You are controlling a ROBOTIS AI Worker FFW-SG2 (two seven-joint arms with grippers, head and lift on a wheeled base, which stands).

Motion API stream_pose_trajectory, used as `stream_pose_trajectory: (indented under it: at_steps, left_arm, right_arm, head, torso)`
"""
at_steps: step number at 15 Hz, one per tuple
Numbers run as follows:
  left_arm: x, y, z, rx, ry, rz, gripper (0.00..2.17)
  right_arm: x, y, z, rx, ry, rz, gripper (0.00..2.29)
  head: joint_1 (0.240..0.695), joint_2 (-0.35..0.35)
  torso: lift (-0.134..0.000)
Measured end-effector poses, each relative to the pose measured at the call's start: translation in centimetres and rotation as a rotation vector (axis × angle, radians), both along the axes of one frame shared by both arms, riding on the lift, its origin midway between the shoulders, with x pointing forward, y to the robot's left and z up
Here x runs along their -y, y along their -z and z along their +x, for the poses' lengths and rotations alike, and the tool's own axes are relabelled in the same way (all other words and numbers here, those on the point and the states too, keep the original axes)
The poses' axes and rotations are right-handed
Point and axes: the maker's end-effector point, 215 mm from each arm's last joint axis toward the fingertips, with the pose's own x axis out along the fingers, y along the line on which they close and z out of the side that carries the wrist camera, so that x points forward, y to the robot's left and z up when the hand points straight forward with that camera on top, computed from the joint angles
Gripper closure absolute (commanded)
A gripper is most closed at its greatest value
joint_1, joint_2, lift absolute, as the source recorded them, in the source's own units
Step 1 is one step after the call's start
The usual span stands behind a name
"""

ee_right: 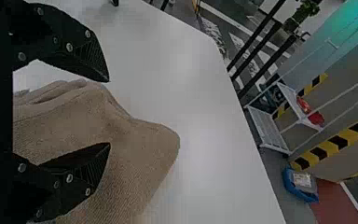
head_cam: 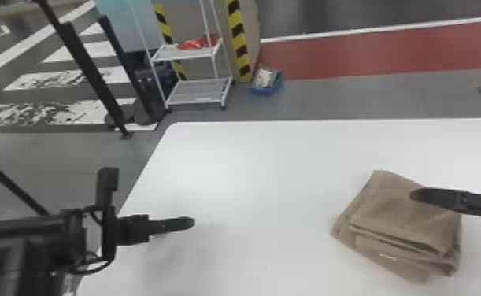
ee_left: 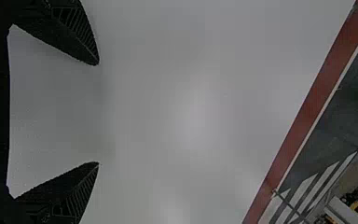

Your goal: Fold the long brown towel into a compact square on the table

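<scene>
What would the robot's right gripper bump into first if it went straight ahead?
The right gripper would probably meet the brown towel first, but its height above it is unclear.

A white rack (head_cam: 200,92) holds something red (head_cam: 190,44) on its upper shelf (head_cam: 184,54). A blue bin (head_cam: 264,91) sits on the floor (head_cam: 349,94) beside a pillar (head_cam: 239,39) with yellow-and-black stripes.

The left gripper (head_cam: 186,223) has its two fingers (ee_left: 70,37) spread wide apart, with the plain table (ee_left: 191,116) showing between them and stretching out ahead of their tips. Farther ahead, past the table's slanting edge, run a red floor strip (ee_left: 314,100), a thin white line (ee_left: 311,130) beside it, then dark floor (ee_left: 328,128) with white stripes (ee_left: 303,189).
</scene>
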Motion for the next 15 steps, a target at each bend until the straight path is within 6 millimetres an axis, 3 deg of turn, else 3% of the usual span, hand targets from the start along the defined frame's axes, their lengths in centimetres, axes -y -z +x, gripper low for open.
stream_pose_trajectory:
  at_steps: [5, 12, 15]
  left_arm:
    - [0.3, -0.1, 0.2, 0.003, 0.005, -0.001, 0.09]
    - [0.2, 0.0, -0.2, -0.002, 0.002, -0.007, 0.09]
    - [0.6, 0.0, -0.2, -0.002, 0.010, -0.010, 0.09]
  right_arm:
    - [7.1, 3.1, -1.6, -0.055, 0.149, -0.100, 2.07]
    - [9.0, 7.5, 0.0, -0.175, 0.213, -0.205, 2.07]
    - [8.4, 8.9, 1.1, -0.218, 0.212, -0.247, 2.07]
  head:
    - [0.695, 0.153]
    - [0.695, 0.120]
    - [0.695, 0.118]
  torso:
    - [-0.124]
    - [-0.124]
    - [-0.124]
